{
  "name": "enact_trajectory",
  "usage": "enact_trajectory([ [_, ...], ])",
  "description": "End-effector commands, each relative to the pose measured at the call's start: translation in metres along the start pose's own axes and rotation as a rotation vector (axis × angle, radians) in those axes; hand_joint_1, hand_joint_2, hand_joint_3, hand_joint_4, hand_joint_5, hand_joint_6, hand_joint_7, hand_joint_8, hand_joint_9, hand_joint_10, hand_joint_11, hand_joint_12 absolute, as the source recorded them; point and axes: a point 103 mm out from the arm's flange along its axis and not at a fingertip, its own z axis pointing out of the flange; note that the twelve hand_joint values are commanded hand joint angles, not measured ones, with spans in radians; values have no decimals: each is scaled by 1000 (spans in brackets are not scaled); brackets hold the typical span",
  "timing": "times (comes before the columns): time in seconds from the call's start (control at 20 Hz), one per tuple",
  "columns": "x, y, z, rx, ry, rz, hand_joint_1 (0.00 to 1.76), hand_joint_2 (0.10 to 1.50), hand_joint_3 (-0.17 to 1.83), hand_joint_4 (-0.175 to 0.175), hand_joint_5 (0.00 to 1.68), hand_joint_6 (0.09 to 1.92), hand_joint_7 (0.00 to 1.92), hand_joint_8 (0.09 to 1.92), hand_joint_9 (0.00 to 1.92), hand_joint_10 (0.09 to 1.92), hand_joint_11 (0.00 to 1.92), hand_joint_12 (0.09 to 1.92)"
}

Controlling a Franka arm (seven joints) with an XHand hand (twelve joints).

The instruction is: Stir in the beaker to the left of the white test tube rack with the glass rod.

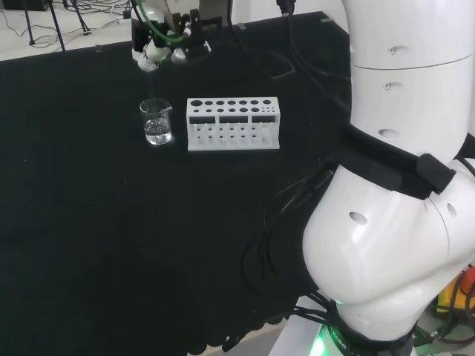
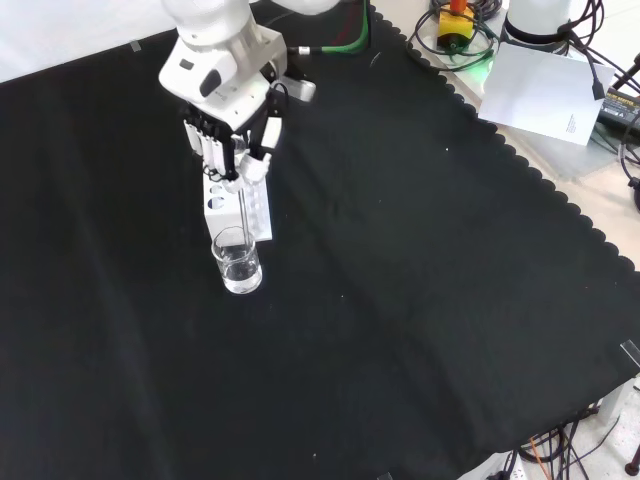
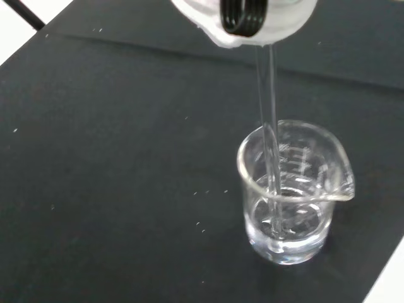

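A small clear glass beaker (image 1: 156,122) (image 2: 238,264) (image 3: 292,189) with some clear liquid stands on the black cloth, left of the white test tube rack (image 1: 233,123) in the head view. The hand (image 1: 159,46) (image 2: 231,140) (image 3: 246,19) hangs above the beaker, its fingers curled round a thin glass rod (image 2: 243,215) (image 3: 269,126). The rod points straight down into the beaker, and in the wrist view its tip is in the liquid near the bottom. In the front view the rack (image 2: 236,208) lies right behind the beaker, partly covered by the hand.
Black cloth (image 1: 89,245) spreads wide around the beaker and rack. The arm's big white links (image 1: 401,185) stand at the right of the head view. Cables and a white sheet (image 2: 545,85) lie beyond the cloth's scalloped edge in the front view.
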Motion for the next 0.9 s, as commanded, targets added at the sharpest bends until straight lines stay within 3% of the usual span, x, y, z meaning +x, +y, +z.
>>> enact_trajectory([
  [0.05, 34, 28, -10, -16, -21, -53, 1306, 955, 163, -175, 1256, 227, 1178, 1009, 1657, 734, 1310, 927],
  [0.7, -11, 18, -18, -25, -9, 29, 1306, 958, 157, -175, 1258, 222, 1177, 1011, 1656, 736, 1309, 929],
  [0.9, -13, 13, -19, -33, 0, 23, 1306, 959, 155, -175, 1258, 221, 1176, 1012, 1656, 737, 1308, 930],
])
